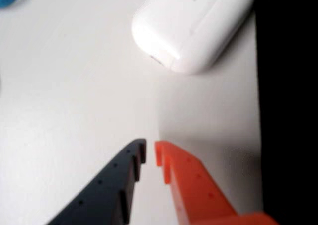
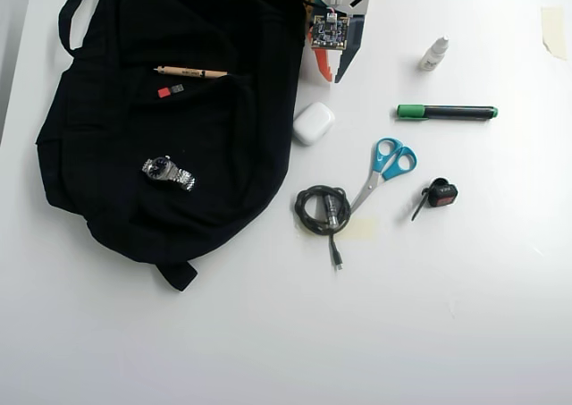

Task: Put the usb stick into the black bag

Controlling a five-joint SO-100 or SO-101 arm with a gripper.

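The usb stick (image 2: 170, 90), tiny, red and black, lies on top of the black bag (image 2: 179, 137) in the overhead view, just below a pencil (image 2: 189, 71). The wrist view does not show the stick. My gripper (image 2: 332, 76) hovers off the bag's right edge, well to the right of the stick. Its dark blue and orange fingers nearly meet, and nothing is between them. In the wrist view my gripper (image 1: 150, 150) points over bare white table, with the bag (image 1: 290, 111) as a black strip on the right.
A white earbud case (image 2: 314, 122) (image 1: 194, 24) sits just ahead of my fingertips. A wristwatch (image 2: 168, 172) rests on the bag. To the right lie a dropper bottle (image 2: 434, 54), green marker (image 2: 447, 112), blue scissors (image 2: 386, 168), coiled cable (image 2: 323, 210) and black-and-red gadget (image 2: 438, 194).
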